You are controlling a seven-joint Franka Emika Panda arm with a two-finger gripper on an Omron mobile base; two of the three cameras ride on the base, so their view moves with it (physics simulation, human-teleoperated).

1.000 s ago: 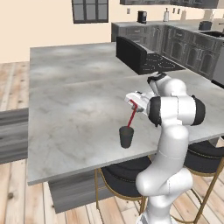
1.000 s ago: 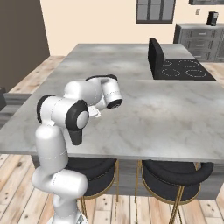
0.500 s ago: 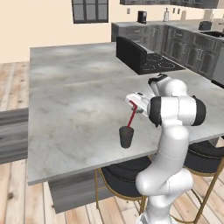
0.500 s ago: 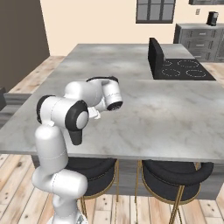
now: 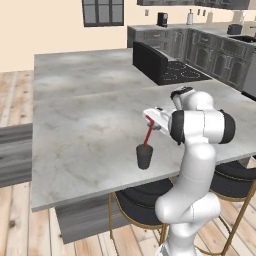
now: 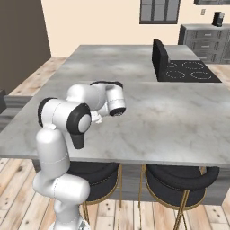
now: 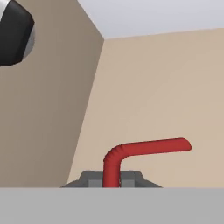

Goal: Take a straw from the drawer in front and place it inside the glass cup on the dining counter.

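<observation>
You have the gripper [image 5: 153,124] clamped on the straw [image 5: 148,133], which slants down with its lower end inside the cup [image 5: 144,156] standing near the front edge of the counter [image 5: 85,125], its bent end showing between the fingertips [image 7: 94,178].

red straw [image 7: 131,153], bent end, between jaws

Straw [image 5: 148,132] lower end hidden inside glass cup [image 5: 144,156] (dark wall).
</observation>
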